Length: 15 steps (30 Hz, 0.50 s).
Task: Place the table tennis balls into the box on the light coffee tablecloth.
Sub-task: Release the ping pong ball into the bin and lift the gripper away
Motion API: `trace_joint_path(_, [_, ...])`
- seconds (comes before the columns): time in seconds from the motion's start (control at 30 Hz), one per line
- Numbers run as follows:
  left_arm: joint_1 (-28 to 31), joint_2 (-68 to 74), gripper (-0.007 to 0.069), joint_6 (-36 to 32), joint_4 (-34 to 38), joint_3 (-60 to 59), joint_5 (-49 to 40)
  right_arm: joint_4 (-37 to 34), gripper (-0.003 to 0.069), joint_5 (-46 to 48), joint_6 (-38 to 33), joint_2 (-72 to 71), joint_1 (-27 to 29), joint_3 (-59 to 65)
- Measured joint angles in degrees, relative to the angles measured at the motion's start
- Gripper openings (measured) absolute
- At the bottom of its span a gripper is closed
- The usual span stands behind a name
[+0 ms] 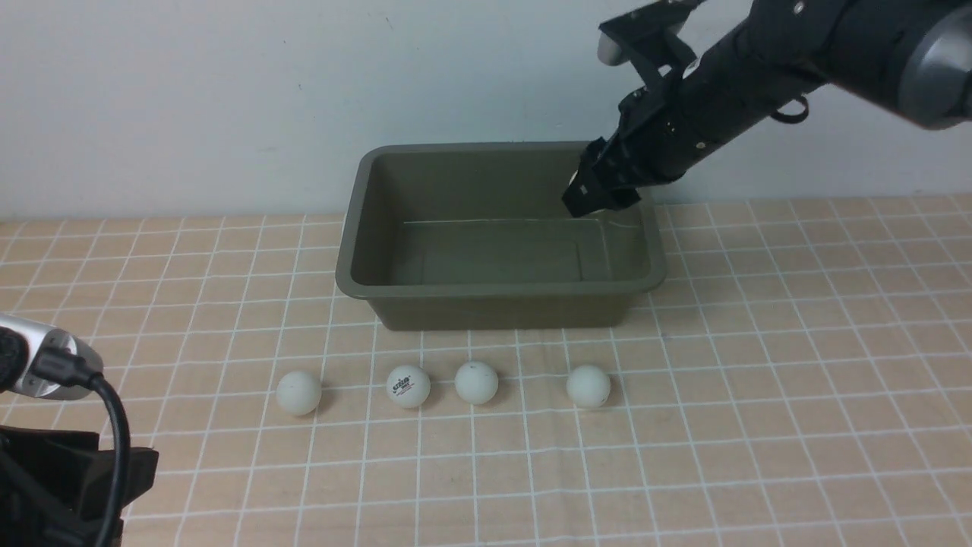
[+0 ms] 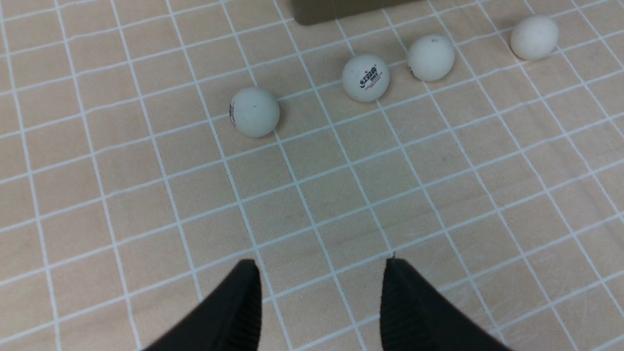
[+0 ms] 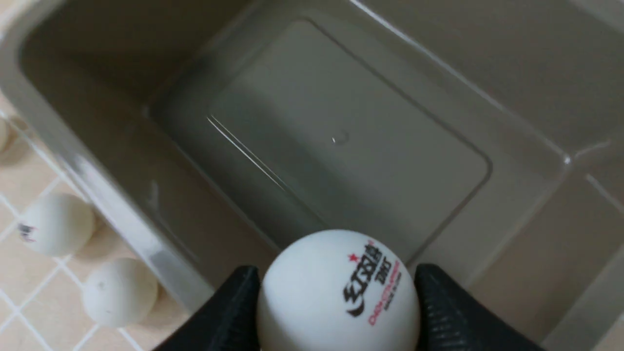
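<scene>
The olive-green box [image 1: 346, 254] stands on the light coffee tablecloth [image 1: 759, 380], and its floor is bare. My right gripper [image 1: 586, 197] hangs over the box's right part, shut on a white table tennis ball [image 3: 336, 292] with a dark and red logo. Several more balls lie in a row in front of the box: one at the left [image 1: 298, 393], a printed one [image 1: 408, 386], another [image 1: 476, 382], and one at the right [image 1: 588, 386]. My left gripper [image 2: 321, 273] stays raised near the front left, open and empty, well short of the nearest ball [image 2: 254, 112].
A pale wall [image 1: 228, 91] rises right behind the box. The left arm's silver camera and black cable [image 1: 53, 368] fill the front left corner. The right arm [image 1: 797, 53] slants down from the upper right over the box's far right corner.
</scene>
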<state>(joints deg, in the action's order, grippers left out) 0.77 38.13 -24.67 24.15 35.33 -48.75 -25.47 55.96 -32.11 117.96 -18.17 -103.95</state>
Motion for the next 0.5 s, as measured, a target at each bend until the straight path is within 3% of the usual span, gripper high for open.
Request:
trace_joint_path(0.1, [0.0,0.0,0.0278,0.0,0.0,0.0,-0.21,0.68,0.0365,0.0,0.44,1.81,0.0,0.0])
trace_joint_path(0.33, [0.0,0.0,0.0278,0.0,0.0,0.0,-0.8,4.13,0.0547,0.65,0.71,1.72,0.0,-0.57])
trace_joint_path(0.5, [0.0,0.0,0.0278,0.1,0.0,0.0,-1.43,5.31,0.054,5.71,0.71,-1.07,0.0,-4.53])
